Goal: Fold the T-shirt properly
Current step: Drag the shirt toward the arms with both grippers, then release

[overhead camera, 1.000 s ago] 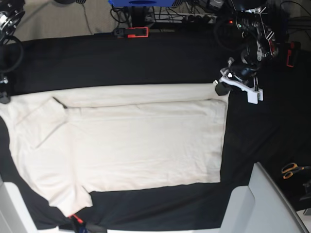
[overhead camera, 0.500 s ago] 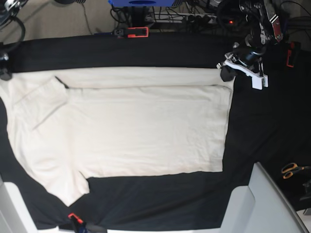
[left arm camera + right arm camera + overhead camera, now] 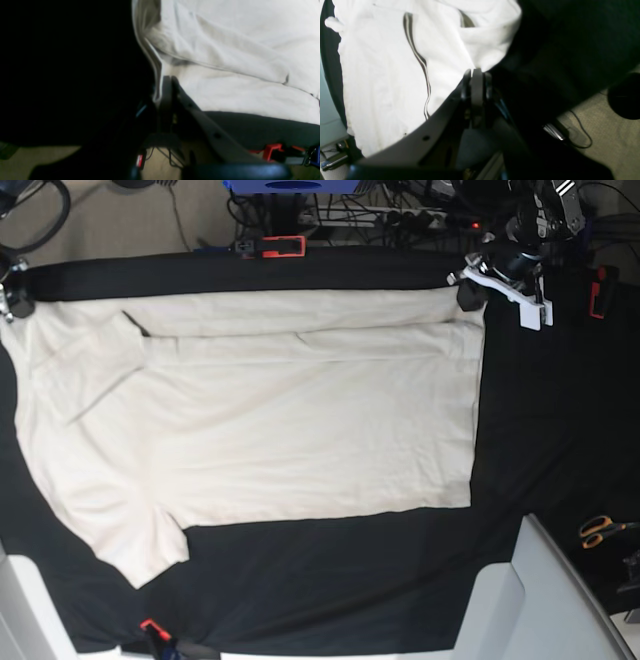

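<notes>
Base view, item one: large cream cotton T-shirt (image 3: 260, 420), which I see spread flat on the black tablecloth (image 3: 540, 440). Left gripper (image 3: 465, 292) clamped on its far hem corner; right gripper (image 3: 14, 302) clamped on its far sleeve corner.

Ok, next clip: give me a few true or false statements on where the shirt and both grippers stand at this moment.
1. Both grippers are shut on the T-shirt. True: the left gripper and the right gripper each pinch a far corner.
2. The shirt is folded into a small square. False: it lies spread wide on the black tablecloth, only its far edge doubled over.
3. Orange-handled scissors lie on the shirt. False: they lie off to the side.
4. A red clamp sits at the table's far edge. True.
</notes>
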### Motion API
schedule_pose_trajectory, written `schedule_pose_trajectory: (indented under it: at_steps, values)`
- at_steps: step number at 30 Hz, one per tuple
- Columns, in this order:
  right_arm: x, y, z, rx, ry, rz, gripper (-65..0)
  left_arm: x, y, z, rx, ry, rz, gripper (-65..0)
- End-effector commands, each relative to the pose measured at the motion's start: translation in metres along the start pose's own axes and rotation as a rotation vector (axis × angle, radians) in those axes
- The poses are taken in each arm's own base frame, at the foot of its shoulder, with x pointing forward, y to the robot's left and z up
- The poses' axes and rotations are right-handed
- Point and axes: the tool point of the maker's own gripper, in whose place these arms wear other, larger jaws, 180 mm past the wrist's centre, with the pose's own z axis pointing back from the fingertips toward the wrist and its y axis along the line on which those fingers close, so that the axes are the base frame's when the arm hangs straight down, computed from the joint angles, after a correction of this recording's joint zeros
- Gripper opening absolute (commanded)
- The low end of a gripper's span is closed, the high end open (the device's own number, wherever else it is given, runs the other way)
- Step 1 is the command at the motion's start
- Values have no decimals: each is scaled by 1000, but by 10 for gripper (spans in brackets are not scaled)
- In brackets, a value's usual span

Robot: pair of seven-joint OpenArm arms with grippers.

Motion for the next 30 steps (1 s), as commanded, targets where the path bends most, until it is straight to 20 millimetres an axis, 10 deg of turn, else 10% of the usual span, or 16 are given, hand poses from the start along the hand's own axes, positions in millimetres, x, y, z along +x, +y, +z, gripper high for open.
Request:
schedule_pose_trajectory:
  at_steps: [1,30]
  values:
    - [16,2,7,3,-41,23,-650,9,2,5,-1,-31,-14,-650]
    - [7,-14,17,-30,-6,2,-641,6,26,25,62,-21,-30,-650]
